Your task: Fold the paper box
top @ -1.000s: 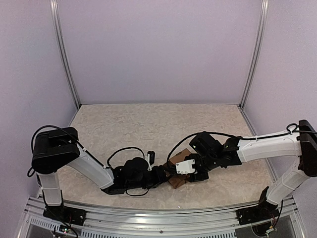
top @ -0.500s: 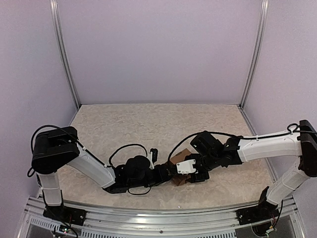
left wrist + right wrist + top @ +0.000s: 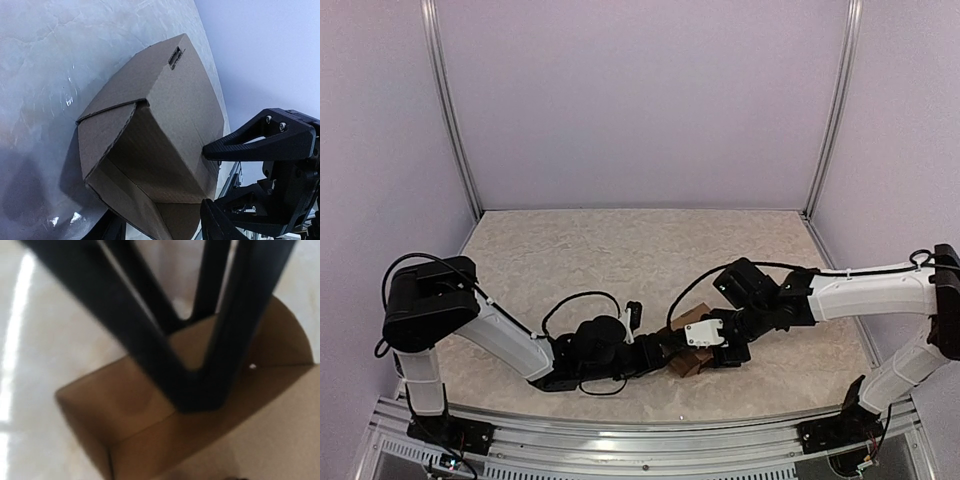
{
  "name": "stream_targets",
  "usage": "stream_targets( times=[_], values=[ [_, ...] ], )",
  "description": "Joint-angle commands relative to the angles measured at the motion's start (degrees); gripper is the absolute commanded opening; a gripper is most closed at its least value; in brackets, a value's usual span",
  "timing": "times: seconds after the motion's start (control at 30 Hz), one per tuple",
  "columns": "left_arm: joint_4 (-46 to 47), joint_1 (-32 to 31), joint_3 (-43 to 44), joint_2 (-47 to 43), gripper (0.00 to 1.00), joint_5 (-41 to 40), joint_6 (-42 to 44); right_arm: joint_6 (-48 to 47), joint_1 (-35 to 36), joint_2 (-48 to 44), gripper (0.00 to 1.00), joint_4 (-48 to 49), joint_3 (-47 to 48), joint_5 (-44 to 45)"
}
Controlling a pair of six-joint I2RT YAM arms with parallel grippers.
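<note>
The paper box (image 3: 686,360) is a brown, partly formed carton lying near the table's front middle, between the two grippers. In the left wrist view the box (image 3: 170,115) shows its open end, with one side flap folded inward. My left gripper (image 3: 665,350) has a finger on either side of the box's near lower part (image 3: 165,230) and holds it. My right gripper (image 3: 718,348) is open and has a finger on either side of a cardboard panel (image 3: 200,395) of the box (image 3: 125,400). Its black fingers (image 3: 260,137) also show at the box's far side.
The pale stone-patterned tabletop (image 3: 620,250) is bounded by lilac walls with metal posts (image 3: 455,120) at the back corners. An aluminium rail (image 3: 620,440) runs along the near edge. The left arm's cable (image 3: 570,300) loops above its wrist.
My left gripper has pushed a little to the right against the box. My right gripper has shifted slightly right and higher. The box has stayed almost in place.
</note>
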Motion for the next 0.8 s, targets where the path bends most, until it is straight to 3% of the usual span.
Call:
stream_targets(
  times=[0.0,0.2,0.4,0.77],
  values=[
    [1.27,-0.33,1.54,-2.19,0.50,0.37,-0.33,1.58,-1.48,-3.95,0.64,-11.32,0.54,-5.06],
    [1.14,0.57,2.99,-0.69,0.50,2.60,-0.69,1.10,-6.13,-7.71,0.65,-14.41,3.71,-7.54],
    [-0.99,0.65,4.60,-0.30,0.50,3.25,-0.21,2.78,-17.71,-7.24,0.66,-14.38,5.77,-14.71],
    [-1.35,2.14,5.90,2.07,0.50,7.20,-1.76,12.24,-28.88,4.42,0.67,-14.86,7.85,-26.45]
  ],
)
